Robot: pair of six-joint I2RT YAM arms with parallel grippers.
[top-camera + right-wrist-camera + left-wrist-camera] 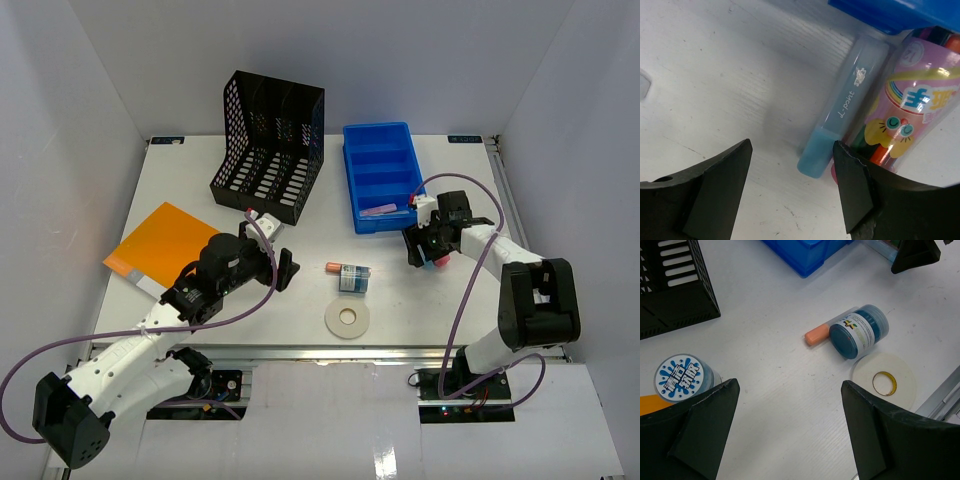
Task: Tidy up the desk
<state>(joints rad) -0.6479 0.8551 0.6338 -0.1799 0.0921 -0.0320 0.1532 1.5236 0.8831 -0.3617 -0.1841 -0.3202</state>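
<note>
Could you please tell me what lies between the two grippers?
In the top view, an orange stick and a blue-lidded jar on its side lie between the left gripper and the right gripper.

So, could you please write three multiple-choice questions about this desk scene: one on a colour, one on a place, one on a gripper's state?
1. What colour is the flat folder at the left of the desk? A green; B orange; C black.
2. Where does the white tape roll lie? A on the flat folder; B on the bare desk, nearer to the arm bases than the blue jar; C on top of the blue jar.
3. How is the left gripper? A shut on the blue jar; B shut on nothing; C open, holding nothing.

Answers: 1 B, the top view shows an orange sheet. 2 B, the roll lies flat just below the jar in the top view. 3 C, its wrist view shows the fingers wide apart with only desk between them.
</note>
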